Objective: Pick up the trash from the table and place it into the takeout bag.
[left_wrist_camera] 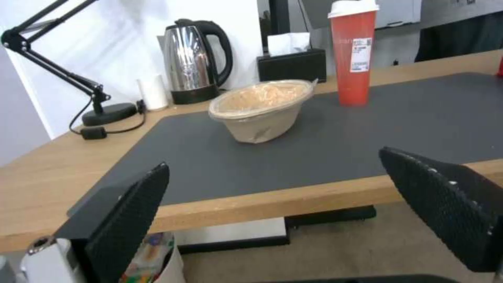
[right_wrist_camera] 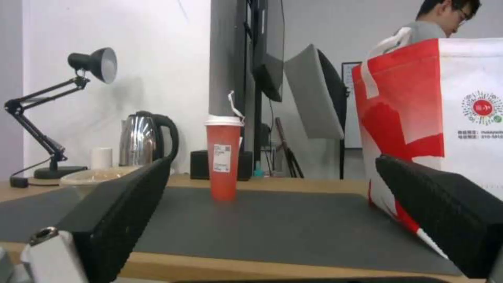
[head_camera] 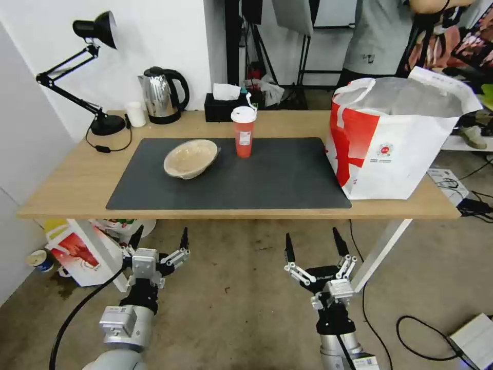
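Both arms are held in front of the tabletop [head_camera: 67, 190], fingers a little above its height and over the floor. The left gripper [head_camera: 159, 244] points up and forward with its two black fingers spread wide and nothing between them. The right gripper [head_camera: 311, 245] sits in the same pose off to the right, fingers also spread apart and empty. Neither touches the tabletop or anything on it.

On the dark grey mat [head_camera: 267, 180] a beige bowl [head_camera: 190, 158] rests flat, its rim about level and a clear film across its opening in the left wrist view [left_wrist_camera: 260, 103]. Just to its right, apart from it, stands a red drink cup [head_camera: 243, 131] with a white lid, upright, a white label on its side [right_wrist_camera: 224, 157]. At the right end of the tabletop stands the takeout bag [head_camera: 395, 149], white with a bold red pattern on its side, a small red logo on its front, its mouth open and showing a silver lining. The bag's base overlaps the mat's right edge.

Along the back stand a black desk lamp [head_camera: 95, 77], a small white cup [head_camera: 136, 113], a steel kettle [head_camera: 162, 95] and a black tissue box [head_camera: 223, 105].
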`<state>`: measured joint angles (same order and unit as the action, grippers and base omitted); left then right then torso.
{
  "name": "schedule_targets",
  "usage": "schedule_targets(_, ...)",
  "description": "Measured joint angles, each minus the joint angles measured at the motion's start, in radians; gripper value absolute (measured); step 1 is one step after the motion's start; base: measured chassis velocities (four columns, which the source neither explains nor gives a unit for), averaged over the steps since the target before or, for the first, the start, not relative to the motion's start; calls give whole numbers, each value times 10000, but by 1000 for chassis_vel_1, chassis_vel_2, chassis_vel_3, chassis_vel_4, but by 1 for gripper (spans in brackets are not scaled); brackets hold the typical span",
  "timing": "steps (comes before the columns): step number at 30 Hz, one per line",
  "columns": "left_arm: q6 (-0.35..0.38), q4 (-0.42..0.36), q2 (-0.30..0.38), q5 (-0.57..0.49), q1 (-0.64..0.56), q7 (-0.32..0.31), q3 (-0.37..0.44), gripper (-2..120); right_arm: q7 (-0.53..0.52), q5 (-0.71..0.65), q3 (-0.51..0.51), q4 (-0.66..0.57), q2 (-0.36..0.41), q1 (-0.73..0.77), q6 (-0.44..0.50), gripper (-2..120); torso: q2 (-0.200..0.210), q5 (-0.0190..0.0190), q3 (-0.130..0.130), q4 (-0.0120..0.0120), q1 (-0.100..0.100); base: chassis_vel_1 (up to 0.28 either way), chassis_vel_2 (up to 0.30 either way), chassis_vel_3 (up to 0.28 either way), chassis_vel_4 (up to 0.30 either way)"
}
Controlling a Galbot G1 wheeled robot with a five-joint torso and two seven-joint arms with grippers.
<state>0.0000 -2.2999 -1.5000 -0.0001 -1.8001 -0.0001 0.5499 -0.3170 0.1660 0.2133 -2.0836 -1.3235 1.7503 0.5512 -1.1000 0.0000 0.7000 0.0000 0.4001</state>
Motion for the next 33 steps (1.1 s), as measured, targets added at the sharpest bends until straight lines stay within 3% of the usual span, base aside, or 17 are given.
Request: schedule_targets(33, 0, 0, 0, 0, 0, 0, 0, 100, 162, -145, 94, 41, 79, -342, 62, 100, 1, 0, 0, -1, -1, 0, 0, 0, 0)
